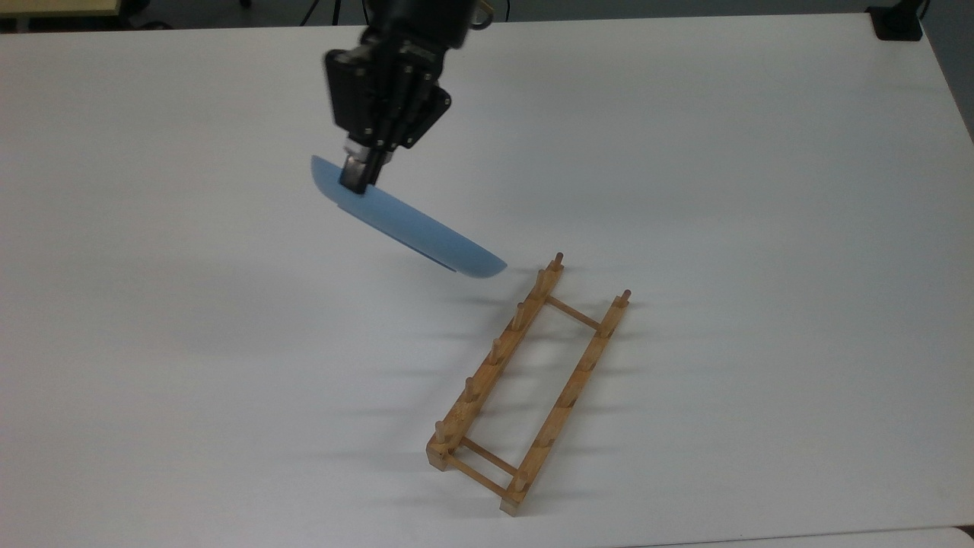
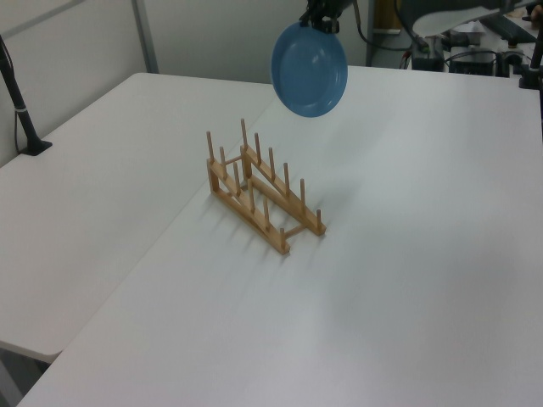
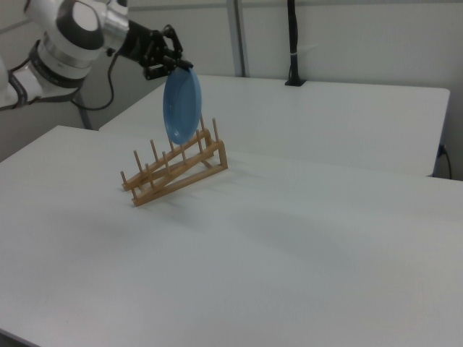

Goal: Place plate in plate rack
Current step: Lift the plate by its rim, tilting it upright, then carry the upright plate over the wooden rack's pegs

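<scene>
A white, rounded arm (image 3: 69, 32) with grey joint bands is ended by a black gripper (image 1: 358, 181); a black cable is attached.

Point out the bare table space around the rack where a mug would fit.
The white table lies bare on every side of the plate rack. The one crowded spot is near the rack's far end, where the end effector hangs the blue plate.

We see the plate (image 2: 310, 58) as a light-blue piece with a smooth, slightly glossy surface, like glazed ceramic or hard plastic; we cannot tell which. The plate rack (image 1: 525, 383) looks like light-brown wood with a plain matt finish. The table (image 1: 723, 190) has a smooth white matt top. The gripper (image 1: 358, 176) appears as black matt plastic or metal, and the arm (image 3: 72, 29) has white glossy shells.
</scene>
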Controlling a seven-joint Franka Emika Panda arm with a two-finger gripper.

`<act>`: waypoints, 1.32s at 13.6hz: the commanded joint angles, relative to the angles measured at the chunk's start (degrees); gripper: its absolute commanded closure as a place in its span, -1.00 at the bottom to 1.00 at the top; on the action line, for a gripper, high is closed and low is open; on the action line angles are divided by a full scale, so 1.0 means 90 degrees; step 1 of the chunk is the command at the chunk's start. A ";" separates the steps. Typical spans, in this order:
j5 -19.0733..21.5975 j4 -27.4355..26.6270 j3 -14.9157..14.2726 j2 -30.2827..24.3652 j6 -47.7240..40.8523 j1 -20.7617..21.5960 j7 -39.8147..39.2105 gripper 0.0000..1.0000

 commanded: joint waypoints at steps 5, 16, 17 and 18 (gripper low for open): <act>-0.1304 -0.0132 0.1041 0.0020 -0.1664 0.0597 0.0052 1.00; -0.4674 0.0072 0.1041 0.1143 -0.2319 0.1624 0.3168 1.00; -0.4907 0.0102 0.1041 0.1260 -0.2378 0.1654 0.3324 1.00; -0.5026 0.0121 0.1041 0.1358 -0.2417 0.1673 0.3432 1.00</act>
